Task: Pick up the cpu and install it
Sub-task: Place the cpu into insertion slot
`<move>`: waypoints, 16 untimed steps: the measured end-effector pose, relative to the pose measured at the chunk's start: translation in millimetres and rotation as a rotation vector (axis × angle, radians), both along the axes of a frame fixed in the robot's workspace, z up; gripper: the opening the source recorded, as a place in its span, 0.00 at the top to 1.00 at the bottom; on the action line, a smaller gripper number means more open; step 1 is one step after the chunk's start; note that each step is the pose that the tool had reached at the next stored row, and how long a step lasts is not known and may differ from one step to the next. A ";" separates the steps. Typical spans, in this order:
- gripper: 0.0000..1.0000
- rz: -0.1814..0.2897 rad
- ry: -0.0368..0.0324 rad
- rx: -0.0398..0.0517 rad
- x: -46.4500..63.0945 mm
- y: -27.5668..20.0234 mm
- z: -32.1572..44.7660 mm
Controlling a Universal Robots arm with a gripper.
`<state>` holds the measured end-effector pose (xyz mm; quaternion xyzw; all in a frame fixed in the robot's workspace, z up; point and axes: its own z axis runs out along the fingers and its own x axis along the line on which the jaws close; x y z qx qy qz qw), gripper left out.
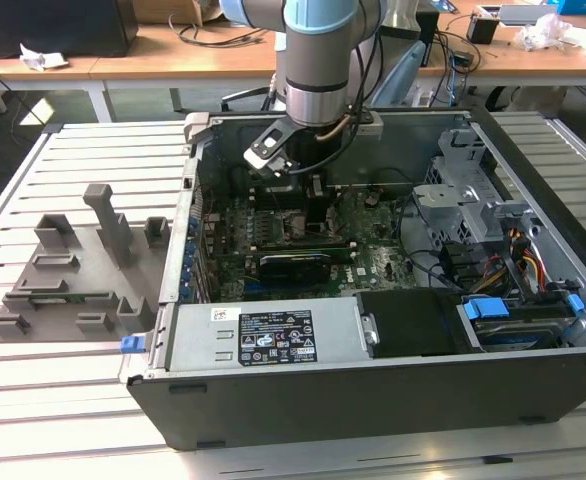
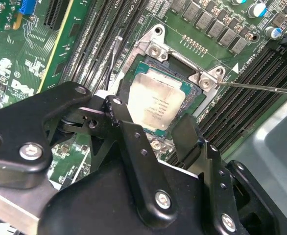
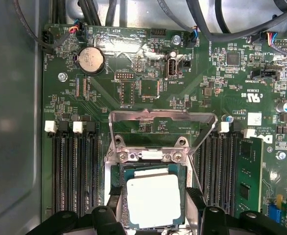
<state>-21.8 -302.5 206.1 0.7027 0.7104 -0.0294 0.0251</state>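
Two fingers [image 3: 196, 198] of the gripper [image 3: 155, 194] stand spread, flanking the cpu [image 3: 153, 201] lying in the motherboard socket [image 3: 148, 166], its load plate [image 3: 163, 116] raised.

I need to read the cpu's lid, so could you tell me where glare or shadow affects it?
First wrist view: glare whitens the cpu lid, hiding its print. Second wrist view: the cpu is evenly lit, print visible. Exterior view: the board beneath the arm is dim.
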 end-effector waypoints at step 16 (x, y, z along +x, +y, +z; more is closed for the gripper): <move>0.38 0.089 0.0002 -0.0025 -7.3 -0.1 -6.1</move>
